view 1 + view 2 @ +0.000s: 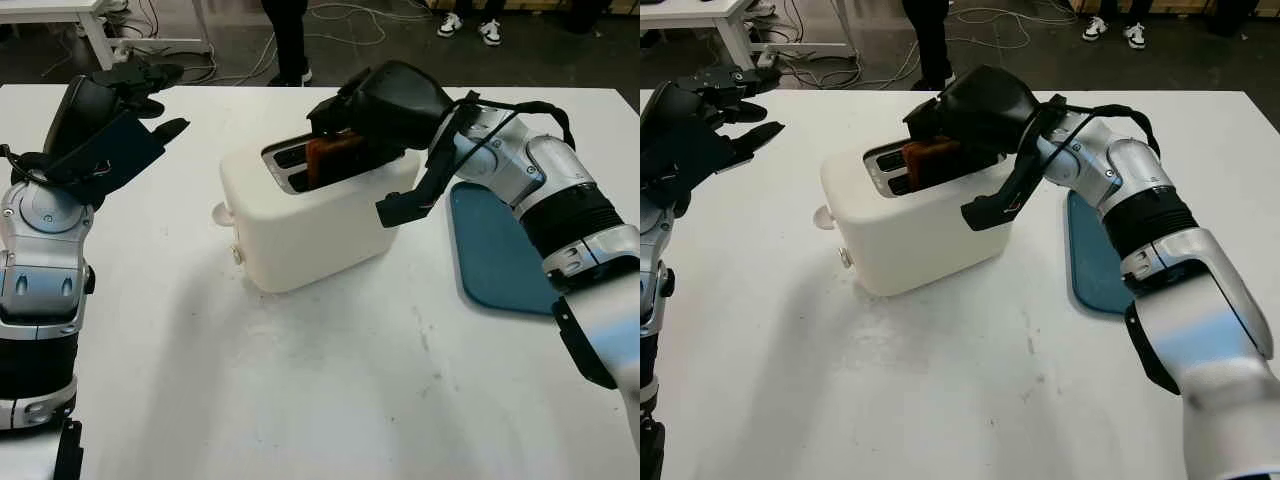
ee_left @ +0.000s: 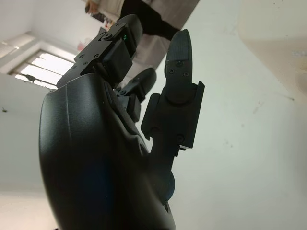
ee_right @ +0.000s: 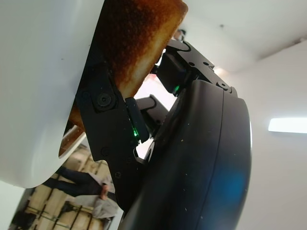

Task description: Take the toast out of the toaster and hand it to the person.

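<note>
A white two-slot toaster [image 1: 310, 225] stands mid-table. A browned slice of toast [image 1: 335, 158] sticks up out of its nearer slot. My right hand [image 1: 340, 128] reaches over the toaster top from the right, its black fingers curled around the toast. The right wrist view shows the toast [image 3: 139, 38] pinched between a finger [image 3: 108, 124] and the rest of the hand, with the toaster's white wall [image 3: 38, 86] beside it. My left hand [image 1: 125, 105] is raised above the table's far left, open, away from the toaster.
A blue board [image 1: 500, 250] lies flat to the right of the toaster, under my right forearm. A person's dark legs [image 1: 288, 40] stand beyond the far table edge, with white shoes [image 1: 470, 25] further right. Bare white tabletop [image 1: 330, 390] lies in front.
</note>
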